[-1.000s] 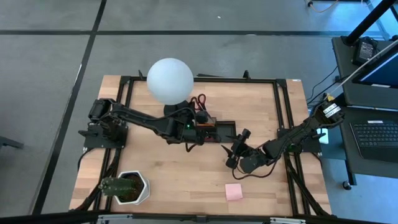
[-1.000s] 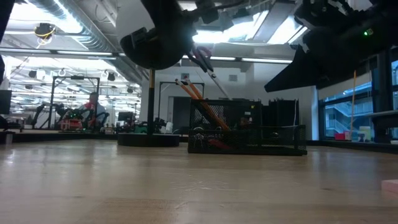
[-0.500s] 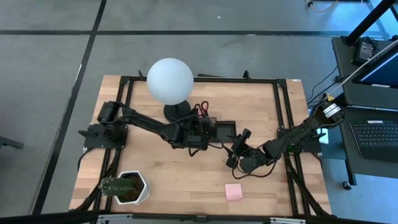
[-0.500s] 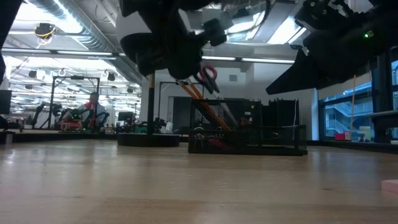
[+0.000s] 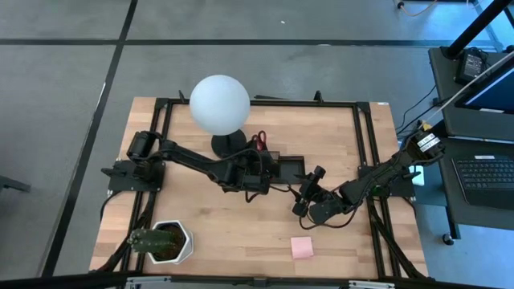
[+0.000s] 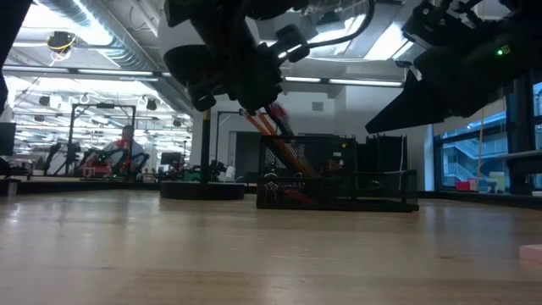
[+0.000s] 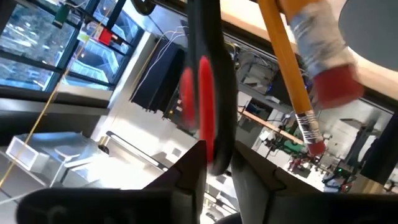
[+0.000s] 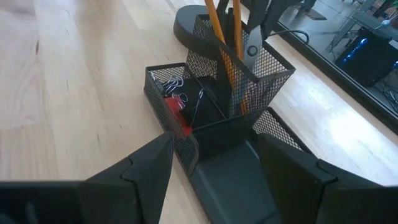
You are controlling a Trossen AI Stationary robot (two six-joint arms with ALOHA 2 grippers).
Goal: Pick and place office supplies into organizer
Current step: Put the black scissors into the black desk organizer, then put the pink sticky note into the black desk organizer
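Note:
The organizer is a black mesh tray with a tall cup and sits next to the lamp base. Orange pencils stand in the cup. Binder clips and a red block lie in its low compartment. My left gripper hovers over the cup, shut on the red-handled scissors. My right gripper hangs open just right of the organizer, touching nothing. The pink sticky-note pad lies flat near the table's near edge. My left gripper pinches the scissors between its two fingers at the red-and-black handle part. It reaches in nearly level. The scissors stand tilted, with their blades and pivot down inside the mesh cup among the pencils and the red loops above the rim.
The white globe lamp on its round black base stands just left of the organizer, slightly behind it. A plant in a white pot sits at the near left corner. Bare wood lies between the organizer and the pad.
My left gripper has moved a little toward the near edge and down, lowering the scissors into the cup. Their red loops sank closer to the cup's rim. My right arm has kept still.

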